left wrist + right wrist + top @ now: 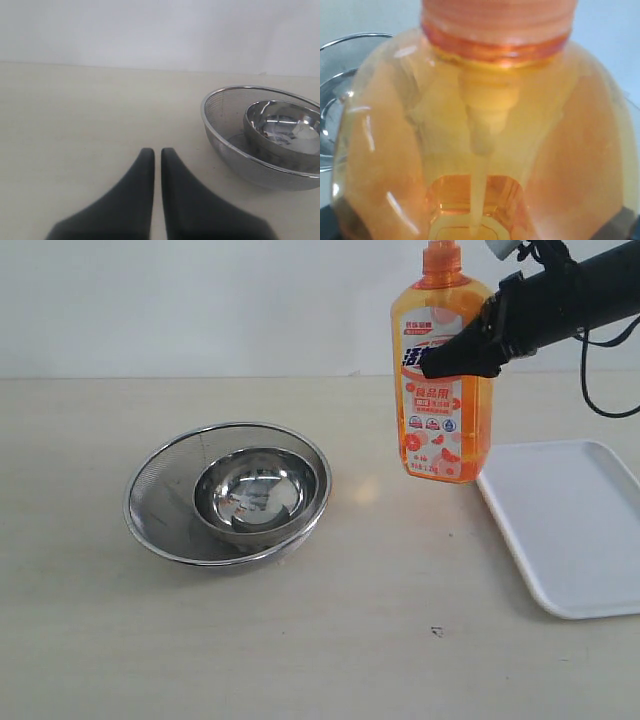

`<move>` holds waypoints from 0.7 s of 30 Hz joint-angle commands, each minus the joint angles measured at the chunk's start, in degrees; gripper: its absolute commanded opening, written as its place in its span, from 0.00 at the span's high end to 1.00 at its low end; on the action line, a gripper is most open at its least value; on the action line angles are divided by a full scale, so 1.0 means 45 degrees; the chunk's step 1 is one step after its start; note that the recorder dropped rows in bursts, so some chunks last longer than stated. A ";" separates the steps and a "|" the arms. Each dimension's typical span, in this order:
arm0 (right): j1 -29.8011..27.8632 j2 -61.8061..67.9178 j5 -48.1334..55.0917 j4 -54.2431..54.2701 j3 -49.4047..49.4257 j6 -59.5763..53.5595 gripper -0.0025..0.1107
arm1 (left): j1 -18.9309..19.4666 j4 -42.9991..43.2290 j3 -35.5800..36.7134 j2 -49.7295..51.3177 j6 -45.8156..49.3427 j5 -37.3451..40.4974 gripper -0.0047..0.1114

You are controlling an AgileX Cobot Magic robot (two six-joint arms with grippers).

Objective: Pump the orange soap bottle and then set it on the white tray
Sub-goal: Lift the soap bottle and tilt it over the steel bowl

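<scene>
In the exterior view the orange soap bottle (441, 390) stands upright at about 1 o'clock in the scene, its pump head cut off by the frame edge. The right claw (445, 360) reaches in from 2 o'clock and pinches the bottle across its upper body, one dark finger lying over the label. The bottle's base is just beside the far left corner of the white tray (570, 540), not over it; whether the base touches the tabletop (380, 640) I cannot tell. The tray lies flat at 4 o'clock with nothing on it. At 9 o'clock, well apart from the bottle, sits a steel mesh strainer (160, 495) with a smaller steel bowl (255, 490) nested inside. In the left wrist view the left claw (157, 165) hangs over bare tabletop with its two dark fingers pressed nearly together, only a thin slit between them and nothing in it; the strainer and its inner bowl stand off to one side, clear of the claw. In the right wrist view the bottle's translucent orange shoulder and ribbed neck fill the picture, the pale dip tube showing through, dark pads (631, 229) edge the bottle at the frame's corners, and a strip of steel rim shows behind.
</scene>
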 commanded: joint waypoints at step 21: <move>0.5514 -0.5958 -1.4542 0.2918 0.7412 0.1242 0.98 | -0.0062 0.0056 0.0033 -0.0033 0.0073 -0.0001 0.92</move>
